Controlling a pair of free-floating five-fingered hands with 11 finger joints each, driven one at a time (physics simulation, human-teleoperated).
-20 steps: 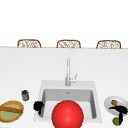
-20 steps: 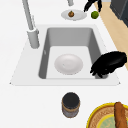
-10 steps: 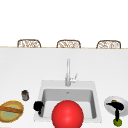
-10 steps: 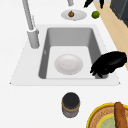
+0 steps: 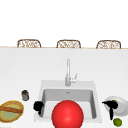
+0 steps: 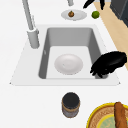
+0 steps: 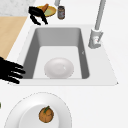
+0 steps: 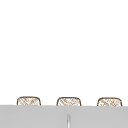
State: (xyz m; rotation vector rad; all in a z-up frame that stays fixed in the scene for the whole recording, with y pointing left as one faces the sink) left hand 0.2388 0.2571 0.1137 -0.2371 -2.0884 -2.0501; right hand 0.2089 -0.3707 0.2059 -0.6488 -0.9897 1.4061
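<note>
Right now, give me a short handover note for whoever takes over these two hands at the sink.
Left hand: open, holding nothing, over the sink's left front corner, not far from the jar.
Right hand: open, fingers spread, holding nothing, at the edge of the white plate that carries a small brown item; a lime lies beside it.
A white dish lies in the basin, untouched.

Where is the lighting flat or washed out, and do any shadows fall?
Front view: the wall and counter wash to even white, and the left hand and right hand read as solid black with no shading. Left side view: the sink has grey-shaded walls, and no clear shadow falls under the jar. Upper view: no glare spot.
</note>
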